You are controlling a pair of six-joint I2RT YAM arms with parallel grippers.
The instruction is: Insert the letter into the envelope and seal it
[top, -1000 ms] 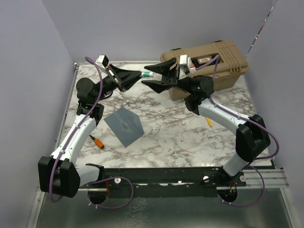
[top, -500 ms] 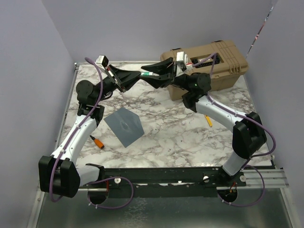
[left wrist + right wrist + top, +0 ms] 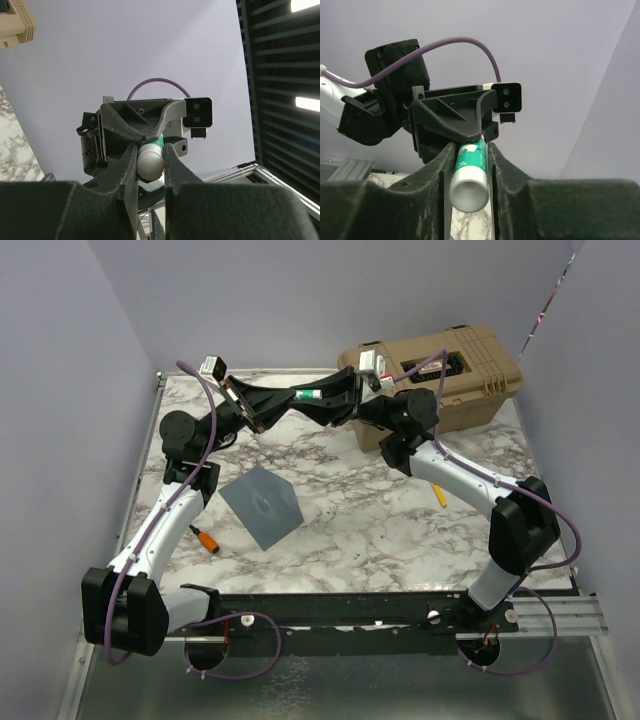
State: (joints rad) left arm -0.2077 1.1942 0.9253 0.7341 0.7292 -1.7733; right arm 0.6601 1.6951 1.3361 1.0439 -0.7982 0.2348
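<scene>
Your task's envelope [image 3: 262, 504] lies flat on the marble-patterned table [image 3: 380, 530], at about 8 o'clock from the table's middle and turned like a diamond. It is well apart from both arms. You can't see the letter in any view. It may be inside the envelope, but the frames don't show it, and you can't tell how the flap lies.

Both arms are raised over the far edge, at about 11 o'clock, meeting on a glue stick [image 3: 468, 172]. Your left gripper [image 3: 149, 155] is clamped on one end of the white tube. Your right gripper [image 3: 468, 150] brackets the other end, a finger on each side, but whether it is pressing yet you can't tell.

Expect the glue stick to be light and rigid, with smooth round plastic sides. It will likely twist or slide in the jaws if the grip is loose. Take the barrel squarely with one gripper and the cap with the other, and pull along the tube's axis.

The envelope will probably be thin, limp and almost weightless, and it will likely skate on the slick tabletop. Pin it with one gripper and work at a corner or the flap's edge.

The tan hard case [image 3: 470, 375] sits at 1 o'clock. A small orange-handled tool [image 3: 206, 538] lies at 8 o'clock, just left of the envelope.
</scene>
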